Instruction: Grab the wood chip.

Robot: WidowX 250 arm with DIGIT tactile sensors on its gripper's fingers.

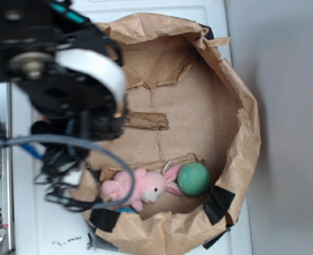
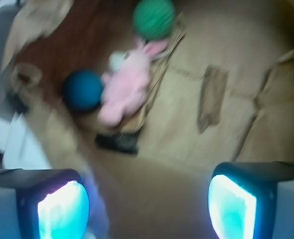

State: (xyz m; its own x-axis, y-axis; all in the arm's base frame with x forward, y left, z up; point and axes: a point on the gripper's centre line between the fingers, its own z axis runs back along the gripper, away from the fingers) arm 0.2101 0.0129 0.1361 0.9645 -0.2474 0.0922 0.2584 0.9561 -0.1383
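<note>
The wood chip (image 1: 146, 120) lies flat on the brown paper floor of the paper-lined bin, near its middle; in the blurred wrist view the wood chip (image 2: 212, 97) shows as an upright brown strip at upper right. My gripper (image 2: 148, 201) stands open, its two cyan-lit fingers far apart with only paper between them. It hovers above the paper, short of the chip. From the exterior view the arm (image 1: 55, 74) covers the bin's left side and hides the fingers.
A pink plush bunny (image 1: 140, 187), a green ball (image 1: 193, 179) and a blue ball (image 2: 82, 90) lie at the bin's near end. Crumpled paper walls (image 1: 246, 133) ring the floor; torn paper flaps (image 1: 162, 74) stick up beyond the chip.
</note>
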